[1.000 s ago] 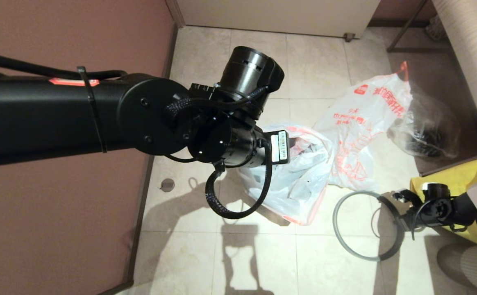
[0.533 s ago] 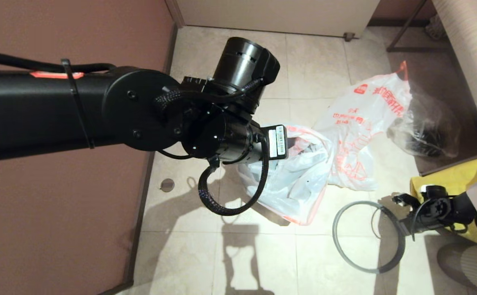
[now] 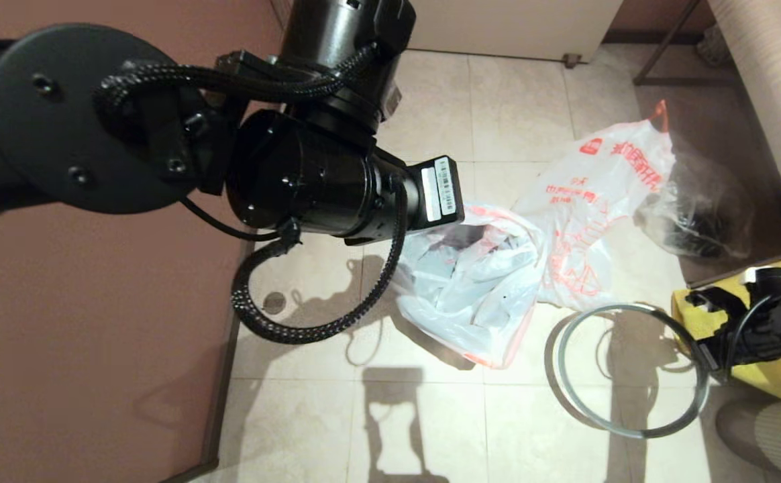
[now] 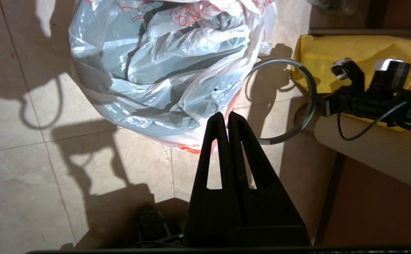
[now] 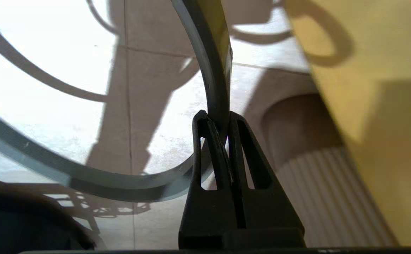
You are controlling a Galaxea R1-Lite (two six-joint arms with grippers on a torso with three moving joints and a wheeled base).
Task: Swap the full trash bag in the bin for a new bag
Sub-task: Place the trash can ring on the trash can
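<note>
On the tiled floor, a lumpy printed bag (image 3: 471,288), apparently the full trash bag, lies out of the bin. The new bag (image 3: 598,201) is in the bin, spread open over its rim. The right end effector (image 5: 219,121) pinches the grey ring rim (image 3: 632,369), clear only in its wrist view. The left end effector (image 4: 225,117), pressed together and empty, hangs above the new bag in the bin.

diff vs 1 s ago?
Right gripper has shut on the grey ring and lifted it off the floor. Left arm rose; left gripper stays shut and empty. Full trash bag and new bag unmoved.
</note>
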